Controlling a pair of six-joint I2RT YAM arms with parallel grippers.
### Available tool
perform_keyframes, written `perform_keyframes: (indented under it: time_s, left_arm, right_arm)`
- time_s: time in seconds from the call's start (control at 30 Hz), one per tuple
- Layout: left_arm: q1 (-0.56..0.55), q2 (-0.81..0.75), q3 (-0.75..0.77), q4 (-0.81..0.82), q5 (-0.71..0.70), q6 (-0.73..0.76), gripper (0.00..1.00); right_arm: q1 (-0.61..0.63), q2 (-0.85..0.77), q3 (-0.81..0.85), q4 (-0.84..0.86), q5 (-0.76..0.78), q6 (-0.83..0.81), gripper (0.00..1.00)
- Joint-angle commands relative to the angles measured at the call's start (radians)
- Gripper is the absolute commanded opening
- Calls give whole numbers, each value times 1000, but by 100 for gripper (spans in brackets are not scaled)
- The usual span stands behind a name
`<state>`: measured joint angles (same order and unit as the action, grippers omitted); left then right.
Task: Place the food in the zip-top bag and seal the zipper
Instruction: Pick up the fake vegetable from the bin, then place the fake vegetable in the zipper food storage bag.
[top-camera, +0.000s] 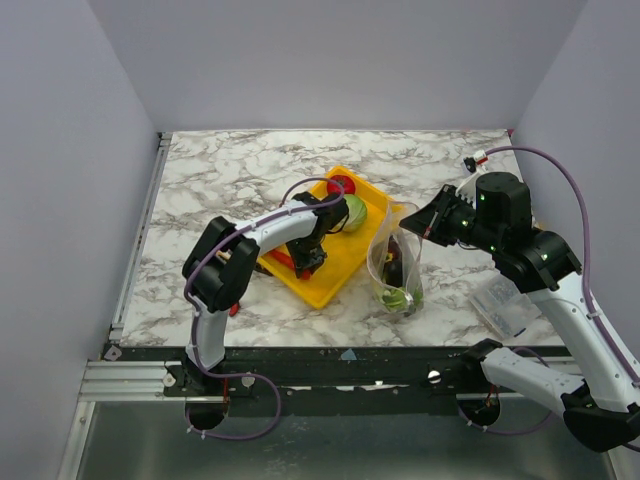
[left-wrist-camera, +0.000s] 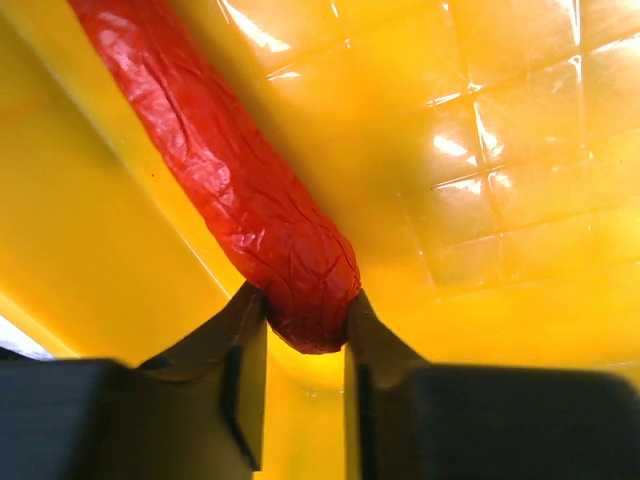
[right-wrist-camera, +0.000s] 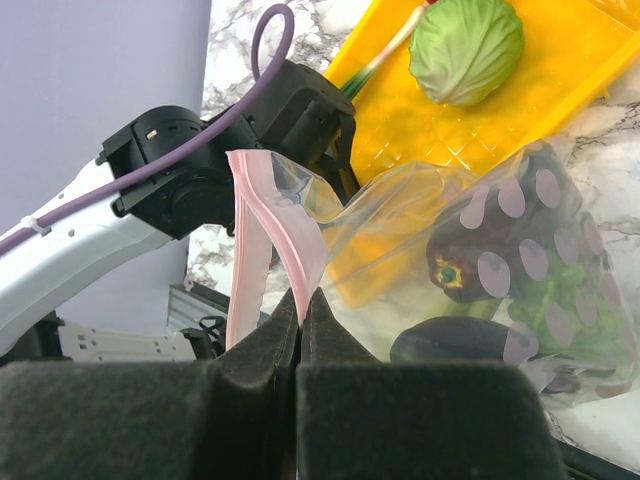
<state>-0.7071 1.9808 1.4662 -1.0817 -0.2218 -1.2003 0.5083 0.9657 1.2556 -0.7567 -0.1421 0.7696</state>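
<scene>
In the left wrist view a wrinkled red chili (left-wrist-camera: 240, 190) lies along the inner wall of the yellow tray (left-wrist-camera: 500, 200). My left gripper (left-wrist-camera: 305, 320) is shut on its lower end, one finger pressing each side. From above, that gripper (top-camera: 308, 258) reaches down into the tray (top-camera: 335, 275). My right gripper (right-wrist-camera: 302, 295) is shut on the pink zipper (right-wrist-camera: 290, 220) and holds the zip-top bag (top-camera: 395, 262) upright with its mouth open. Inside the bag are a purple eggplant (right-wrist-camera: 480, 250), a dark cucumber (right-wrist-camera: 450, 342) and some green pieces (right-wrist-camera: 560, 300).
A green cabbage (right-wrist-camera: 467, 48) and a thin green onion (right-wrist-camera: 385, 50) lie in the tray, with a red tomato (top-camera: 341, 185) at its far corner. A small clear packet (top-camera: 505, 303) rests on the marble at the right, beside my right arm.
</scene>
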Motion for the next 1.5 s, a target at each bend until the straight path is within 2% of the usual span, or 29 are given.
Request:
perform_keyframes:
  time_s: [0.0, 0.1, 0.33, 0.53, 0.7, 0.9, 0.93, 1.0, 1.13, 1.2, 1.3, 1.47]
  left_arm:
    - [-1, -61, 15, -12, -41, 34, 8]
    - [-10, -122, -4, -4, -22, 51, 0]
    - [-69, -362, -89, 62, 135, 54, 0]
    - [-124, -597, -236, 226, 306, 40, 0]
    - [-143, -836, -378, 472, 410, 65, 0]
    - [-140, -1059, -502, 938, 711, 193, 0]
    - [-143, -1067, -493, 1000, 769, 227, 0]
    - [-148, -1064, -448, 1015, 850, 300, 0]
    - [-159, -1009, -326, 863, 948, 339, 0]
    - [-176, -978, -319, 885, 1039, 270, 0]
    - [-227, -930, -351, 1013, 1160, 129, 0]
    - [-276, -843, -384, 1117, 1220, -98, 0]
  right_arm:
    - [-5, -4, 18, 18, 3, 6, 1]
    - [-5, -5, 19, 17, 7, 5, 1]
    - [-5, -4, 30, 9, 18, 7, 1]
    - [-6, -4, 32, 10, 22, 10, 1]
    - [-4, -10, 28, 10, 24, 12, 1]
    - [-4, 8, 49, 0, 17, 6, 1]
    - [-4, 10, 50, -1, 17, 2, 1]
    - [-5, 1, 44, 2, 29, 4, 1]
    - [-6, -4, 43, -3, 25, 4, 1]
    - [-5, 0, 46, -11, 28, -4, 1]
    - [-6, -10, 31, 3, 35, -1, 1]
    - [-5, 5, 36, 3, 15, -5, 1]
